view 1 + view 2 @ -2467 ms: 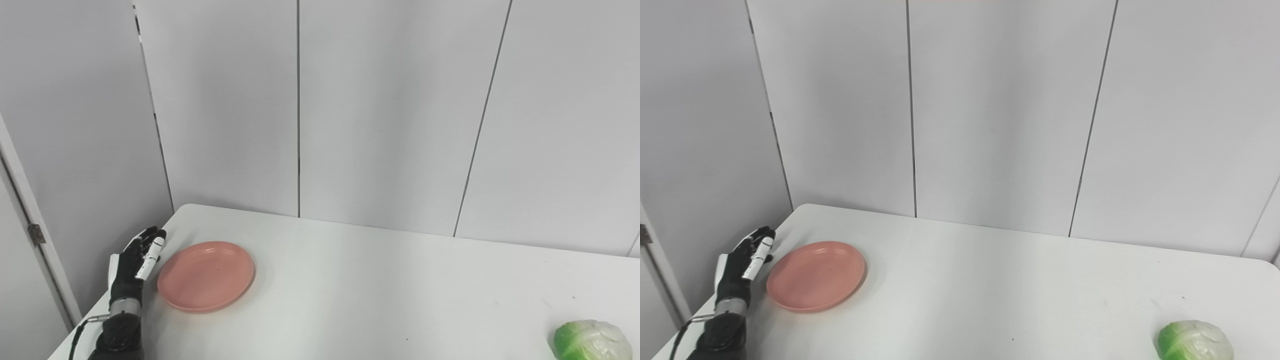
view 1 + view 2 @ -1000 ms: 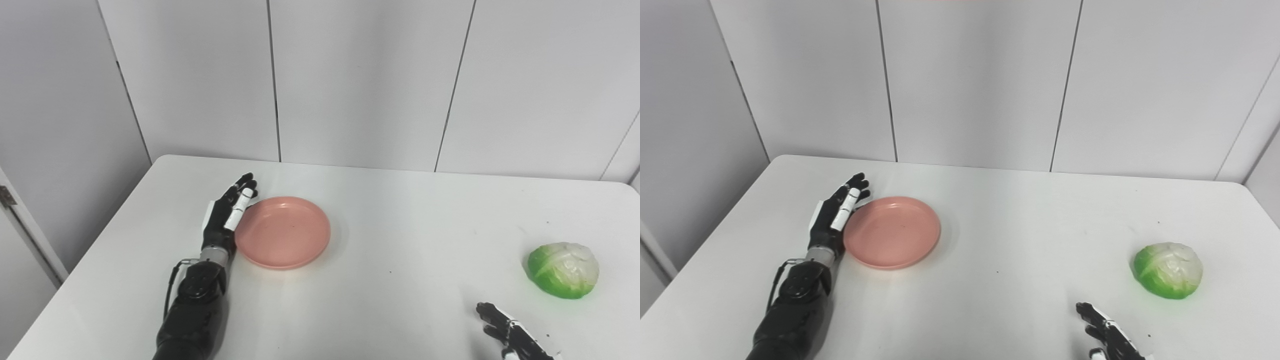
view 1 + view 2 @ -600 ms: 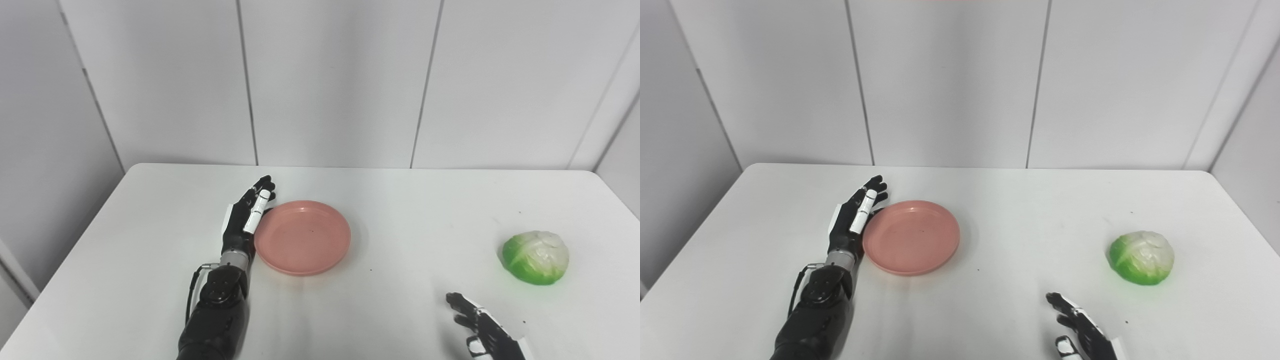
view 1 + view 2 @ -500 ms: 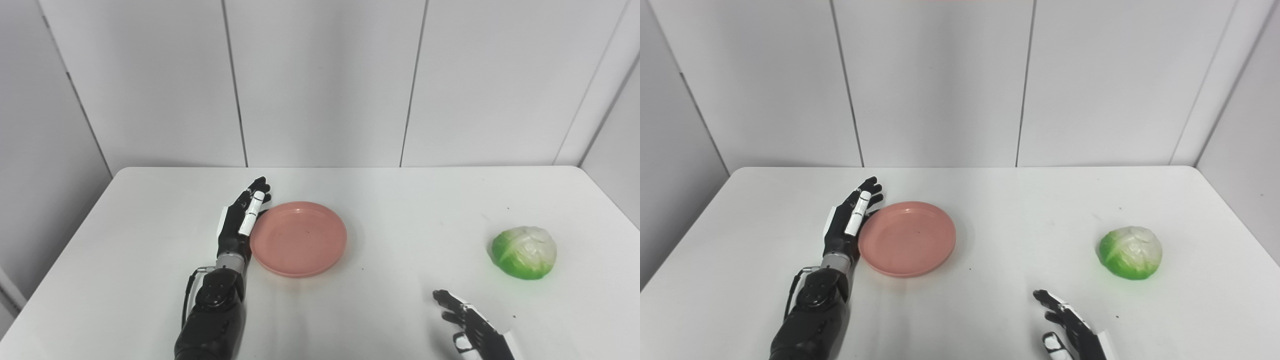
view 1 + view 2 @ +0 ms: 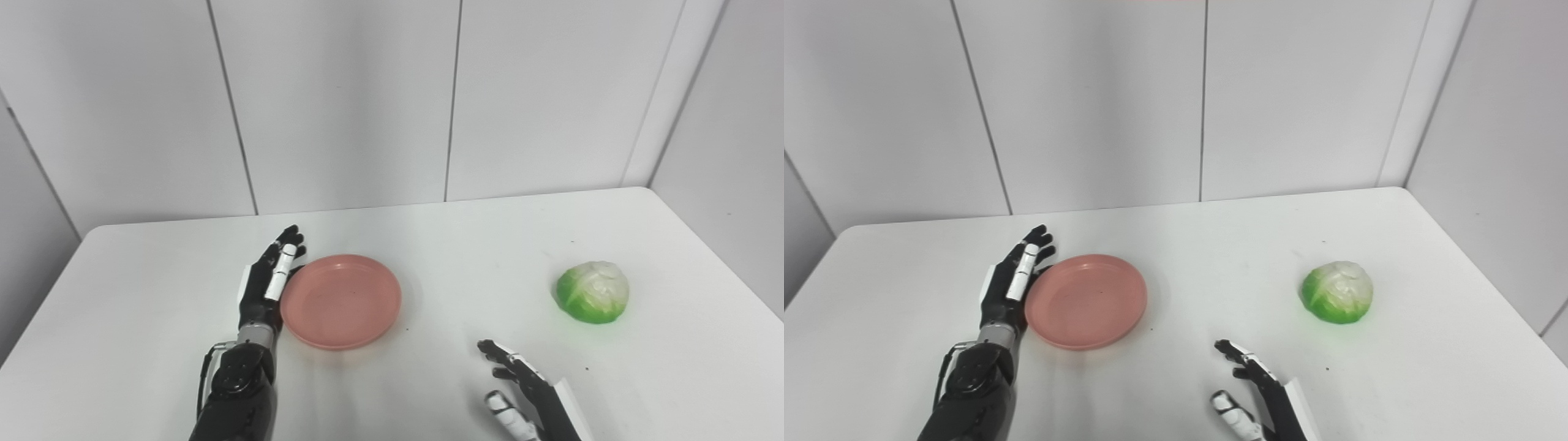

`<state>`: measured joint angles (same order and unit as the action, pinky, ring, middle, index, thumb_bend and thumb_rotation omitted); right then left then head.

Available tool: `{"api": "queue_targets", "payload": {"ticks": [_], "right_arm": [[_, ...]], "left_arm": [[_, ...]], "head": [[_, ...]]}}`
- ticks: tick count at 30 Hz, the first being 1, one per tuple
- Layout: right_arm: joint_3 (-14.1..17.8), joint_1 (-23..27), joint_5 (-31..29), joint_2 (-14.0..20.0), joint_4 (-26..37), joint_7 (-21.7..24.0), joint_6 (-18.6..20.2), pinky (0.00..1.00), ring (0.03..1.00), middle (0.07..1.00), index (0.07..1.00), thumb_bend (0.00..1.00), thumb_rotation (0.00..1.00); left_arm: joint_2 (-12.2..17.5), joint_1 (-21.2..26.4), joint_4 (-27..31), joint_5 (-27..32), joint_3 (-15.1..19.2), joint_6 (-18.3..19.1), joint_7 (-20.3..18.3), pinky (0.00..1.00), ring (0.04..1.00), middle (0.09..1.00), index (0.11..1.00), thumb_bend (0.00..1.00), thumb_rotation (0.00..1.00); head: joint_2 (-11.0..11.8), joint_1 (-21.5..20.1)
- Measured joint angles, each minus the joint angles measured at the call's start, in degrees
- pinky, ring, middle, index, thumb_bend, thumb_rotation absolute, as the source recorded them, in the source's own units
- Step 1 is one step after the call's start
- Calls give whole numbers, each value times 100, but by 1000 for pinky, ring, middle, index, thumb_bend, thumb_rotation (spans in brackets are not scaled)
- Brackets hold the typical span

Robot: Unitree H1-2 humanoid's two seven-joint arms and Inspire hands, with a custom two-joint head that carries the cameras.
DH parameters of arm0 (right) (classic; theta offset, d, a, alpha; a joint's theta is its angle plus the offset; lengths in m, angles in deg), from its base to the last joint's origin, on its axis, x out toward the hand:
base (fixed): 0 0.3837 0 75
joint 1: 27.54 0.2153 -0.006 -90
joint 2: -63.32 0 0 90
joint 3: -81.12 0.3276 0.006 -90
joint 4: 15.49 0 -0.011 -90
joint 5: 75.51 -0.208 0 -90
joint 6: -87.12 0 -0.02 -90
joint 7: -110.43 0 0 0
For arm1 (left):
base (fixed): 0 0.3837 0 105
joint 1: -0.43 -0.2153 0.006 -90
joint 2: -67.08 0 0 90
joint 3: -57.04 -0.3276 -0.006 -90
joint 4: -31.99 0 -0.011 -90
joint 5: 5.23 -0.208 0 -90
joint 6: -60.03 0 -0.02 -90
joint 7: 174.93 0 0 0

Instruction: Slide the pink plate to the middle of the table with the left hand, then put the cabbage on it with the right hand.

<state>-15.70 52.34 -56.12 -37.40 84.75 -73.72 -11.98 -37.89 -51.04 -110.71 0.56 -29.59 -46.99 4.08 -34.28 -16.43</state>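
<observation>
Pink plate (image 5: pixel 340 301) empty; left hand (image 5: pixel 267 286) flat against rim, right hand (image 5: pixel 520 392) spread; cabbage (image 5: pixel 593 292) apart.

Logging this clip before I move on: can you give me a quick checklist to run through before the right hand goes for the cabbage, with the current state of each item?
1. Pink plate near the middle of the table: ok, roughly central, slightly left.
2. Plate bare, ready for the cabbage: ok.
3. Left hand clear of the plate: not ok, it lies flat against the plate's left rim.
4. Right hand open, holding nothing: ok.
5. Cabbage free on the table, right of the plate: ok.
6. Path from right hand to cabbage unobstructed: ok, only bare table between them.
</observation>
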Motion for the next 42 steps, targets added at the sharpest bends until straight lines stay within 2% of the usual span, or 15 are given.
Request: {"api": "queue_targets", "payload": {"ticks": [4,7,9,11,14,17,19,21,23,26,28,30,33,37,42], "right_arm": [[-73,16,341,-37,-7,-295,158,728,806,830,855,837,842],[-159,32,606,-59,15,-515,380,740,811,839,867,835,730],[-204,39,825,-68,138,-585,686,717,801,857,880,873,637],[-246,47,1062,-74,521,-555,1233,678,792,866,883,902,614],[-250,77,1403,-52,1133,-319,2022,686,816,889,881,956,651],[-234,264,1754,-2,1948,215,2793,684,832,904,879,967,696],[-98,676,1947,92,2446,720,3253,673,837,905,869,972,685],[137,1119,2108,222,2730,1149,3455,679,833,888,864,990,650],[471,1539,2311,504,2911,1952,3542,704,851,897,874,999,613],[1145,2199,2487,1292,2941,3235,3580,780,919,931,892,1000,589],[1367,2489,2683,1754,2941,3820,3595,771,928,932,892,1000,555],[1409,2681,2730,2073,2884,4172,3598,762,928,931,890,1000,513],[1415,2916,2707,2326,2609,4522,3598,719,887,904,860,1000,476],[1349,3236,2706,2621,1999,4363,3569,710,894,916,874,1000,473],[821,3656,3162,3265,1349,4694,3570,720,944,947,866,1000,434]], "left_arm": [[-45,69,-124,10,25,-53,0,699,853,856,803,740,784],[-54,149,-271,12,52,-101,-3,694,856,856,809,733,790],[-53,194,-355,58,78,-131,-31,683,850,854,806,734,786],[-46,266,-482,64,91,-175,-62,680,849,859,806,721,794],[-14,343,-657,73,118,-240,-113,703,863,873,816,719,798],[56,408,-780,131,136,-282,-176,699,869,875,822,699,795],[83,441,-845,130,130,-312,-195,688,872,875,821,690,793],[80,463,-897,136,132,-366,-226,699,869,871,819,711,782],[66,502,-976,167,156,-424,-253,697,863,862,815,706,789],[71,559,-1110,177,179,-502,-282,674,861,860,818,705,814],[87,576,-1172,173,182,-542,-281,677,864,864,820,697,808],[102,586,-1207,171,186,-570,-275,675,864,863,821,693,808],[105,590,-1221,169,186,-580,-258,683,865,861,827,692,803],[87,598,-1210,168,179,-578,-259,715,877,867,834,687,807],[85,599,-1206,160,176,-576,-236,700,871,859,825,688,805]], "head": [[27,-158],[70,-220],[97,-368],[123,-475],[167,-606],[193,-686],[202,-686],[211,-686],[255,-721],[281,-730],[281,-730],[308,-713],[299,-651],[273,-563],[281,-458]]}}
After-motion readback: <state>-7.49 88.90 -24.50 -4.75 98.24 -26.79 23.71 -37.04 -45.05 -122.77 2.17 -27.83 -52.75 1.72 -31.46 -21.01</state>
